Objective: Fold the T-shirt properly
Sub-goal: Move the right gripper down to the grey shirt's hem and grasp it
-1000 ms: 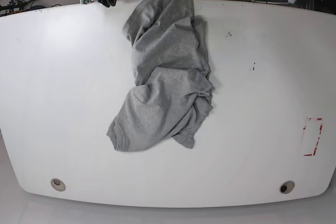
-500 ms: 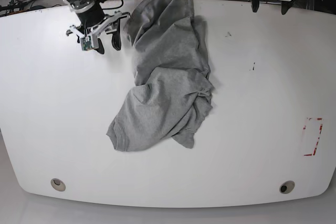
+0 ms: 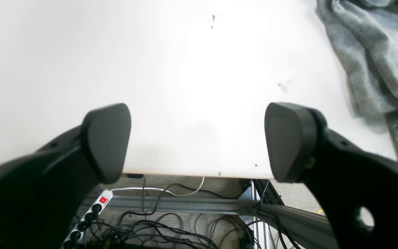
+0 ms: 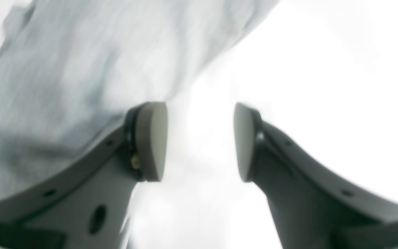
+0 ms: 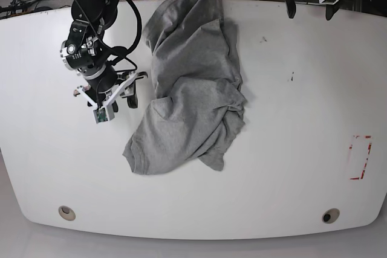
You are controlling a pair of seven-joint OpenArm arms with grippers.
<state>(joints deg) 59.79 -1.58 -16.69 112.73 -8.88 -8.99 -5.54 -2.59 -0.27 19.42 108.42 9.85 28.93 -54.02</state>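
Here the crumpled T-shirt (image 5: 193, 83) lies mid-worktop (image 5: 302, 167), just beside the right hand (image 5: 122, 102) with its jaws parted and empty, well apart from the wide-open left hand (image 5: 309, 9) at the far edge.

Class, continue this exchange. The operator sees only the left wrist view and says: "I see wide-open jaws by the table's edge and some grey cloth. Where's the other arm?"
Observer: The right gripper is over the table, just beside the T-shirt.
Operator: Holding it?
Observer: No. Its jaws stand apart with only table between them.
Operator: The shirt's shape?
Observer: A crumpled heap, with no lettering showing.
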